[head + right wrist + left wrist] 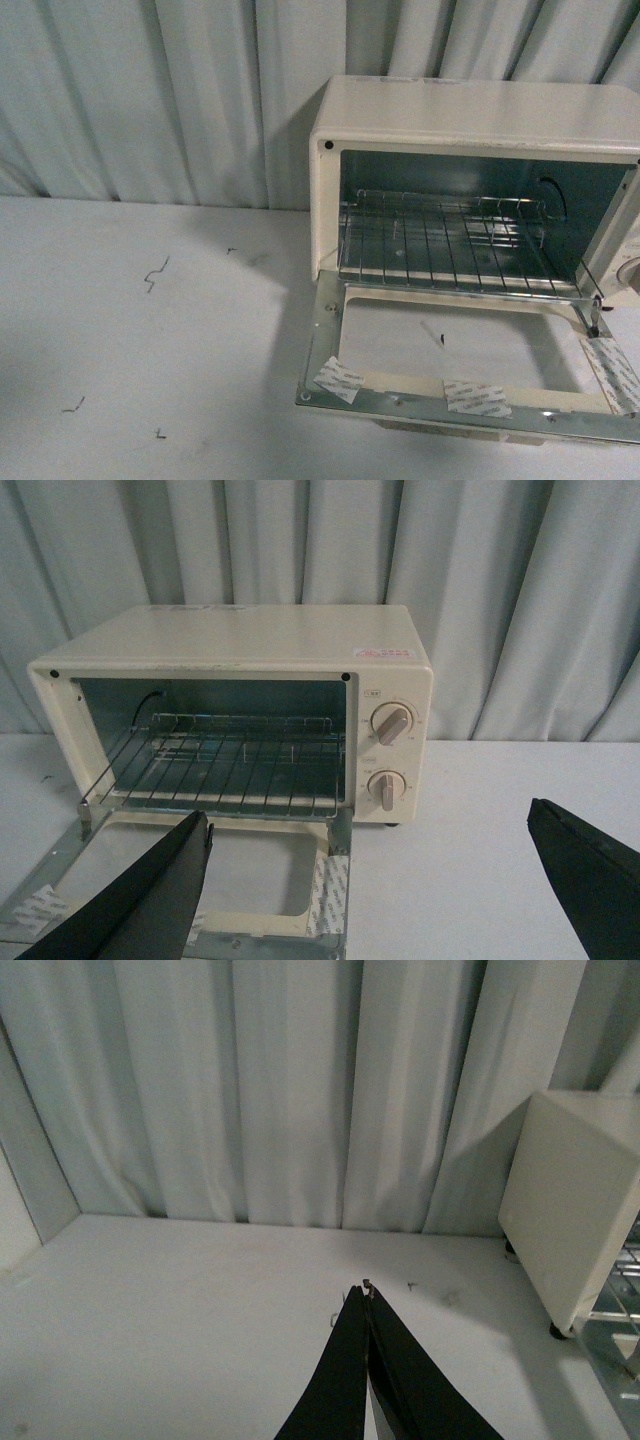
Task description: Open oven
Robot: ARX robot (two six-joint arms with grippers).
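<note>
The cream-white oven (470,115) stands on the white table at the right of the front view. Its door (460,395) lies folded down flat toward me, and the wire rack (450,240) shows inside. In the right wrist view the oven (250,640) faces the camera with two knobs (390,725) on its right panel. My right gripper (370,865) is open and empty, its black fingers (150,900) spread wide in front of the lowered door (200,890). My left gripper (367,1295) is shut and empty over the table, left of the oven's side (575,1210).
A grey-white curtain (150,90) hangs behind the table. Small dark marks (155,275) dot the white tabletop (130,380). White tape patches (475,397) sit on the door's inner frame. Neither arm shows in the front view.
</note>
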